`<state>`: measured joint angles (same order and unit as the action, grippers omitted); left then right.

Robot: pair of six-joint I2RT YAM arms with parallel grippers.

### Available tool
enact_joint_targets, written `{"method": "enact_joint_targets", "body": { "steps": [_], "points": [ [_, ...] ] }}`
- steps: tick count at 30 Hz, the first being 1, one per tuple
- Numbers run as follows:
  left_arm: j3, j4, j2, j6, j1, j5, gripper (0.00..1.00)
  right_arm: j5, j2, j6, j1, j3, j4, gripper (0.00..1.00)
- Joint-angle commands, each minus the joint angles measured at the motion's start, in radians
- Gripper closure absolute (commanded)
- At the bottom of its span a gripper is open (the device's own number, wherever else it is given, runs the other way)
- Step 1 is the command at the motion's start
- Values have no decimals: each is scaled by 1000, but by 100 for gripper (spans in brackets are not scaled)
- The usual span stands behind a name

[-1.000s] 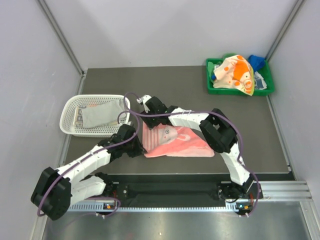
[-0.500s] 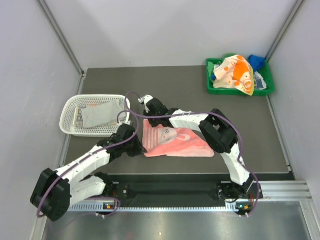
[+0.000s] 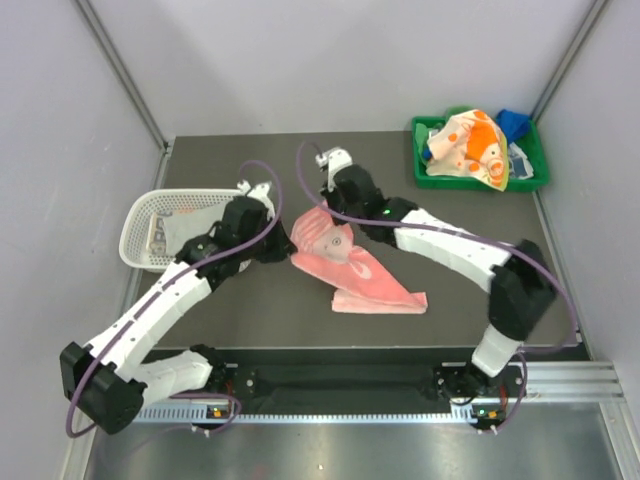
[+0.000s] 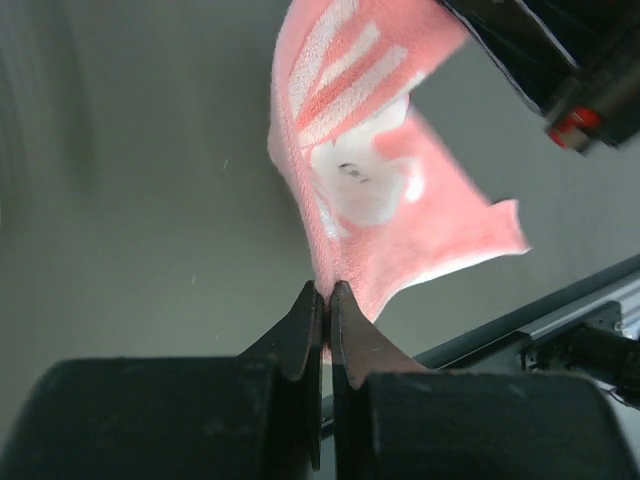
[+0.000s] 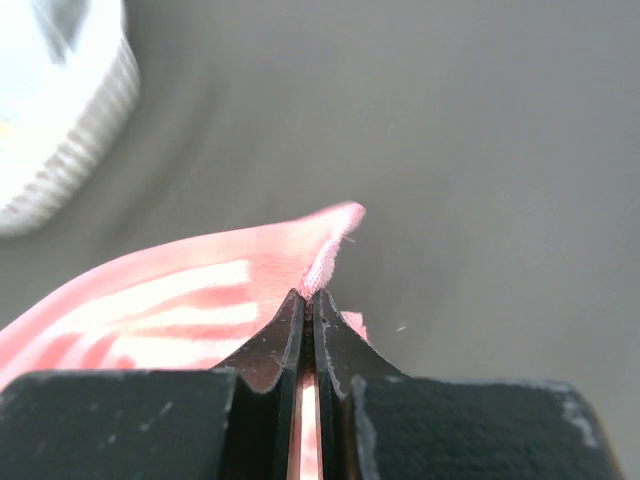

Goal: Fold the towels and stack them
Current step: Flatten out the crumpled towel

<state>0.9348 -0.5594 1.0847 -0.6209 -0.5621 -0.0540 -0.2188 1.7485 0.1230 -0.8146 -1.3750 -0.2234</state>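
**Worktop and enclosure.** We see a dark grey matte worktop (image 3: pixel 400 200) enclosed by pale lilac walls (image 3: pixel 350 60), with a metal rail (image 3: pixel 570 378) along its near edge. The pink towel (image 3: pixel 345 262) sits mid-worktop, partly raised. The left gripper (image 4: pixel 326 290) is clamped on one edge and the right gripper (image 5: pixel 309 295) is pinched tight on a corner, while the towel's near end lies on the surface. A white basket (image 3: pixel 140 215) at the left edge holds a grey-white towel (image 3: pixel 200 228). A green tray (image 3: pixel 420 170) in the far right corner holds an orange-patterned towel (image 3: pixel 475 145) and a blue towel (image 3: pixel 513 122).
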Motion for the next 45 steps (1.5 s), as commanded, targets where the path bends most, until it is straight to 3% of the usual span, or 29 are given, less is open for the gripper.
{"method": "enact_joint_targets", "body": {
  "steps": [1,12,20,27,37,39,40,41,43,45],
  "points": [
    [194,-73,4,183,4,-24,100,-74,-217,-22,0,-61,-22,100],
    [588,-71,-77,366,2,-309,100,-47,-679,-91,-24,-113,-54,100],
    [792,4,-69,336,2,-480,100,18,-837,-85,-43,-162,-59,100],
    [891,23,-37,283,2,-500,100,38,-919,-60,-43,-171,-79,100],
    [734,50,67,274,28,-285,100,-168,-782,-89,-17,-33,-56,100],
    [676,128,159,235,88,-364,100,-104,-700,-44,113,-13,-53,100],
    [653,166,194,204,169,-406,100,71,-669,-8,185,16,-48,100],
    [635,240,274,176,203,-488,100,147,-602,54,309,40,7,100],
    [613,288,361,168,257,-483,100,261,-508,85,386,97,79,100],
    [647,375,528,150,303,-464,100,291,-316,101,449,52,140,100]
  ]
}}
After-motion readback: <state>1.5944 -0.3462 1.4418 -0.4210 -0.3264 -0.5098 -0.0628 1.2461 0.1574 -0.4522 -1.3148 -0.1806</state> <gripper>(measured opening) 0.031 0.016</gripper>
